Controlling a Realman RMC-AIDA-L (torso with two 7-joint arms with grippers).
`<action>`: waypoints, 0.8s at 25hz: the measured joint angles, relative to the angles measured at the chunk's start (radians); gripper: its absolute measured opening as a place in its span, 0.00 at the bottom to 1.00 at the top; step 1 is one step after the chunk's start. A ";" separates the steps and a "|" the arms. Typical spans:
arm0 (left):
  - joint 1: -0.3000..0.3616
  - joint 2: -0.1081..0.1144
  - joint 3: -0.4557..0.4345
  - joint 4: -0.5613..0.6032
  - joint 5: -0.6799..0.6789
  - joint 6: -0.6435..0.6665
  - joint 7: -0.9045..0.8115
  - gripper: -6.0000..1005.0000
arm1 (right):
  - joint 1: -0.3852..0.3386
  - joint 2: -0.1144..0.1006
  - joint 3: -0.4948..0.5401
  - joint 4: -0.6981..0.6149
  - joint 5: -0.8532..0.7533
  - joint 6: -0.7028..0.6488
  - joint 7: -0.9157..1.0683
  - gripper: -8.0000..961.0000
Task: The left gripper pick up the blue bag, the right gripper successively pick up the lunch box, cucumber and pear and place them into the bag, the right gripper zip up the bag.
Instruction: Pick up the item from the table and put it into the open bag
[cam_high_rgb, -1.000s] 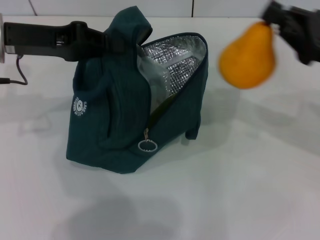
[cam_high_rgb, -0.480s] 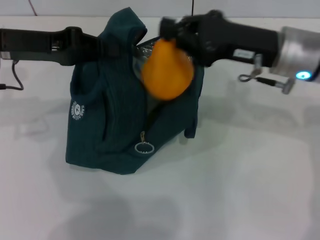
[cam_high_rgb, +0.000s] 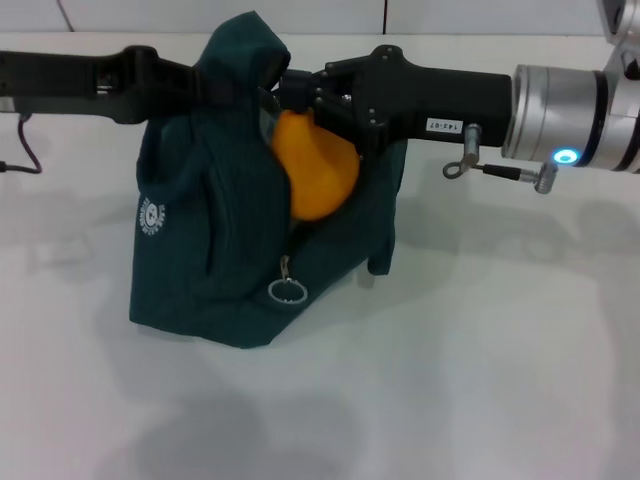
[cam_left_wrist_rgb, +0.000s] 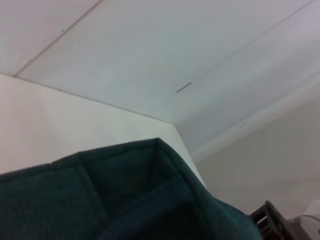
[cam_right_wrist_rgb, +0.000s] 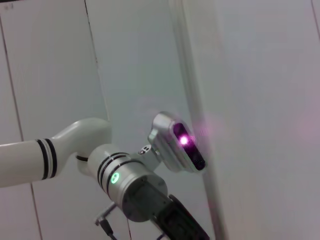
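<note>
The blue bag (cam_high_rgb: 215, 240) stands on the white table, its top held up by my left gripper (cam_high_rgb: 222, 88), which reaches in from the left and is shut on the fabric. Its ring zip pull (cam_high_rgb: 287, 290) hangs low on the front. My right gripper (cam_high_rgb: 292, 103) comes in from the right, shut on the top of the orange-yellow pear (cam_high_rgb: 316, 172). The pear hangs in the bag's open mouth, its lower half just behind the front edge. The left wrist view shows mostly white panels, with the bag's fabric (cam_left_wrist_rgb: 125, 200) along the bottom. The lunch box and cucumber are out of view.
The white table (cam_high_rgb: 480, 350) spreads in front and to the right of the bag. A dark cable (cam_high_rgb: 25, 160) lies at the far left. In the right wrist view, the left arm (cam_right_wrist_rgb: 120, 180) with a green light stands before a white panelled wall.
My right gripper has carried the pear from the far right leftward to the bag and lowered it into the open mouth. The left gripper still holds the bag's top.
</note>
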 joint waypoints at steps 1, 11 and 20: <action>-0.001 0.001 -0.004 0.000 0.000 0.000 0.000 0.05 | 0.000 0.000 -0.002 0.002 0.004 0.003 0.000 0.09; -0.004 0.005 -0.011 0.000 0.000 -0.002 0.000 0.05 | -0.004 0.000 -0.052 0.002 0.069 0.052 0.010 0.10; 0.007 0.007 -0.016 0.000 0.000 -0.003 0.000 0.05 | -0.107 -0.014 -0.039 -0.020 0.177 0.043 0.126 0.32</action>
